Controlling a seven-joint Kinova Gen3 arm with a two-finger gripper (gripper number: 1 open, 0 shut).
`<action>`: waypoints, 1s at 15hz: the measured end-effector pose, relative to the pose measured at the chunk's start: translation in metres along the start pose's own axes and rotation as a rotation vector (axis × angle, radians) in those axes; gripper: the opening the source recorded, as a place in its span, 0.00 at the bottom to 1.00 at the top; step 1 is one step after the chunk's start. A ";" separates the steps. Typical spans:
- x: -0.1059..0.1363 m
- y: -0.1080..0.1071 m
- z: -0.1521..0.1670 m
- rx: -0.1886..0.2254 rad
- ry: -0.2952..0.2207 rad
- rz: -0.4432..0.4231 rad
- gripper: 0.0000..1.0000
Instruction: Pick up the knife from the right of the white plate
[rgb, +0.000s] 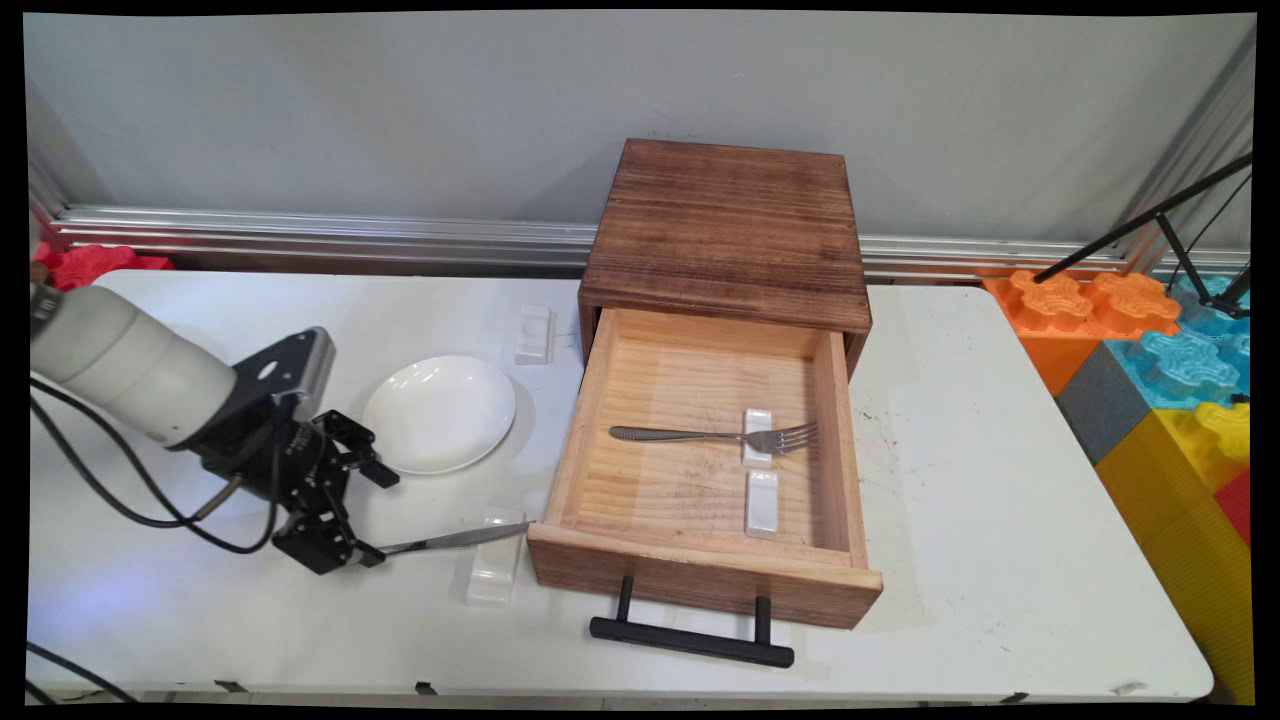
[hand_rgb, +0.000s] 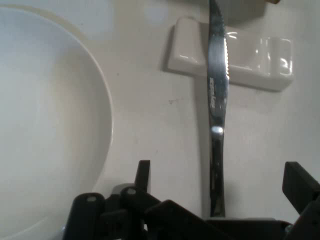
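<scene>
Low over the tabletop (rgb: 200, 620), the hand (rgb: 362, 512) is seen spread wide with nothing held. A knife (hand_rgb: 216, 125) lies between its fingers (hand_rgb: 300, 185), long axis running straight away from the hand, blade propped on a white rest (hand_rgb: 260, 60) toward the open drawer (rgb: 700, 580). A white plate (rgb: 440, 413) sits just beside. No lettering can be read.

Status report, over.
Gripper open around knife handle. Knife lies across white rest, tip near open drawer. Plate beside gripper.
</scene>
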 end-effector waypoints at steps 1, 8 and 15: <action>0.002 -0.001 0.006 -0.003 -0.005 0.003 1.00; 0.017 -0.005 0.030 -0.012 -0.033 0.011 1.00; 0.027 -0.003 0.040 -0.018 -0.057 0.017 1.00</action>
